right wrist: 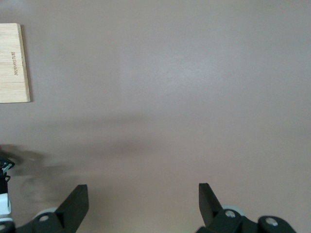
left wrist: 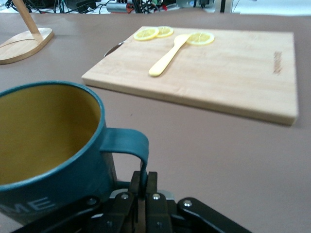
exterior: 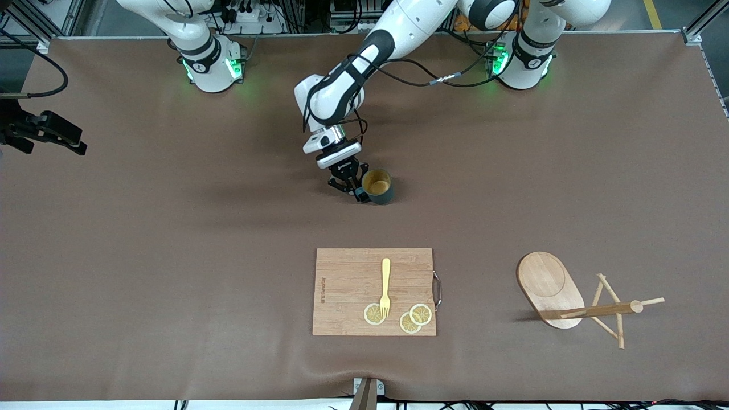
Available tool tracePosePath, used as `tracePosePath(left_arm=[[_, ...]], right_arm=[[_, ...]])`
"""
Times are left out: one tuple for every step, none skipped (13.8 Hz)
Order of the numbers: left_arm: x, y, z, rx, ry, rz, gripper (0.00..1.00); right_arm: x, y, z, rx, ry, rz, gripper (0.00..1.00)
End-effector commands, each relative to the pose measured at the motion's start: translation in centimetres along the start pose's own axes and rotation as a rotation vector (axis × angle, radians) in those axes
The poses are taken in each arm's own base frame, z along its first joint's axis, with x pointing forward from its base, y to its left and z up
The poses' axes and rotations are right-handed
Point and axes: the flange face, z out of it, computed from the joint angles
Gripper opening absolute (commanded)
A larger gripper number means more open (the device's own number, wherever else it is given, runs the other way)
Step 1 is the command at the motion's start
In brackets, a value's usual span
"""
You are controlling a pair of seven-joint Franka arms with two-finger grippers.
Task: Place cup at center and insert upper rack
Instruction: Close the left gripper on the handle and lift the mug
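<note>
The cup, dark teal with a tan inside, is upright near the middle of the table, farther from the front camera than the cutting board. My left gripper is shut on its handle; the left wrist view shows the cup close up and the gripper pinching the handle. The upper rack, a wooden mug tree, stands upright toward the left arm's end of the table; its oval base also shows in the left wrist view. My right gripper is open and empty above bare table.
A wooden cutting board near the table's front edge carries a yellow fork and three lemon slices. It shows in the left wrist view, and its corner in the right wrist view. My black right gripper is held up at the right arm's end.
</note>
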Motion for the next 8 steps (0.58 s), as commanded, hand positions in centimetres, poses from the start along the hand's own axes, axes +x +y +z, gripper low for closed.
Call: tracePosePath(left_arm=[[5.7,0.1,-1.6,0.007,-0.053,-0.108,0.00],[8.3,0.0,-1.5,0.017,-0.086,-0.154,0.00],[9.9,0.2,-2.3,0.004,-0.114,-0.179,0.00],[12.2,0.1,-2.1,0.001,-0.138,-0.196,0.00],[14.2,-0.1,-2.1,0.008,-0.167,-0.195,0.00],[16.2,-0.3,-2.5,0.006,-0.204,-0.194,0.00],[18.9,-0.8,-2.9,0.001,-0.235,-0.202,0.00],[21.7,-1.4,-2.6,0.002,-0.268,-0.209,0.00]], right_arm=[[0.1,0.4,-0.3,0.003,0.000,0.003,1.00],[0.1,0.4,-0.3,0.003,0.000,0.001,1.00],[0.1,0.5,-0.3,0.003,0.000,0.003,1.00],[0.1,0.5,-0.3,0.003,0.000,0.003,1.00],[0.1,0.5,-0.3,0.003,0.000,0.003,1.00],[0.1,0.4,-0.3,0.003,0.000,0.001,1.00],[0.2,0.4,-0.3,0.003,0.003,0.000,1.00],[0.2,0.4,-0.3,0.003,0.003,0.001,1.00]])
